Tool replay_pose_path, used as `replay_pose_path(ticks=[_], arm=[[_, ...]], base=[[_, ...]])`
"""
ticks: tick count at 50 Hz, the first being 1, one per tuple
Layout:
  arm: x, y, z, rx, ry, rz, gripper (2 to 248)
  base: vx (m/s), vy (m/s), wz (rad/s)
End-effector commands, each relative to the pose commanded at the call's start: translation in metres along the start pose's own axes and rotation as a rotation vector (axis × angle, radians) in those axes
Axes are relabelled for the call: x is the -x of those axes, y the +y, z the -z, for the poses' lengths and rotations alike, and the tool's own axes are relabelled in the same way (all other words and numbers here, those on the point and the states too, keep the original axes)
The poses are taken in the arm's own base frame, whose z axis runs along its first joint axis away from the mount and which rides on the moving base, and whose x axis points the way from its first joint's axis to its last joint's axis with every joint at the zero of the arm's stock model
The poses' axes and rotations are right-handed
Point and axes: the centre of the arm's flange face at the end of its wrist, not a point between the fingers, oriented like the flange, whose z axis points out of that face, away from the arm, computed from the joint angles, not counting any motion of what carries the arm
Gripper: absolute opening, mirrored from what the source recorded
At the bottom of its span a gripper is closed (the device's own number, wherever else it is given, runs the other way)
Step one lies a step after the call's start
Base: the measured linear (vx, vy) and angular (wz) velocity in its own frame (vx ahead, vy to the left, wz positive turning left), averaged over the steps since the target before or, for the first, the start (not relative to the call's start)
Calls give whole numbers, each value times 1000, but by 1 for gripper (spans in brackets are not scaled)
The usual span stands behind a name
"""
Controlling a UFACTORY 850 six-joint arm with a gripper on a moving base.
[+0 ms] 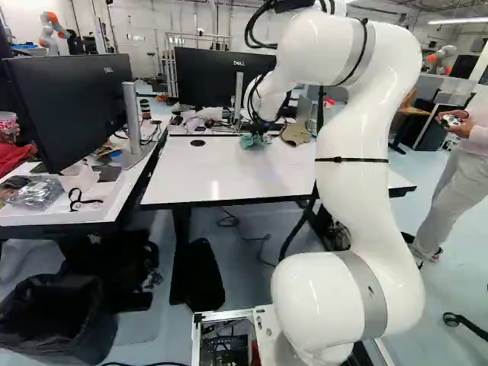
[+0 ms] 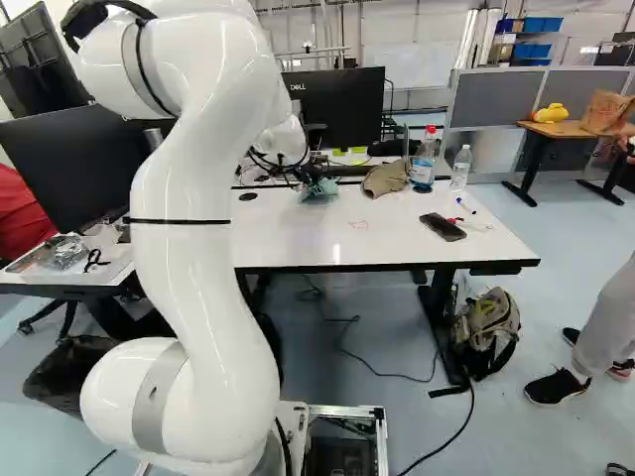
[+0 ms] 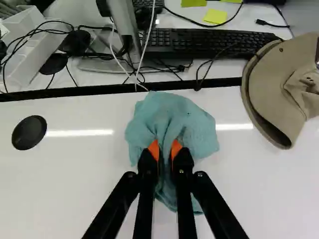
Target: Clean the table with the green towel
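One arm [image 1: 354, 198] arches over the table [image 1: 221, 175], hand [image 1: 259, 131] pinching the green towel [image 3: 182, 117].

Counted on the white table [image 2: 298, 238]: one green towel [image 3: 169, 112], one hat [image 3: 279, 89], two bottles [image 2: 424, 167], one phone [image 2: 443, 227].

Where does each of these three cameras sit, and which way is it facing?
Left base view: on the base, behind the arm to its left, looking ahead and slightly down; the arm stands right of the middle.
Right base view: behind it to the right, facing likewise; the arm stands left of the middle.
Wrist view: on the wrist, looking along the gripper, whose fingers grip the towel.
Both base views share the table and hat.
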Motion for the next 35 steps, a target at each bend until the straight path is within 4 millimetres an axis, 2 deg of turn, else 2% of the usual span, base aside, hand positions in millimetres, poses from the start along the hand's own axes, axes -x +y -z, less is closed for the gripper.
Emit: replay_pose_path(ticks=[19, 35], arm=[[21, -22, 23, -23, -22, 25, 46], [41, -26, 45, -28, -40, 32, 46]], base=[[0, 0, 0], [0, 0, 0]])
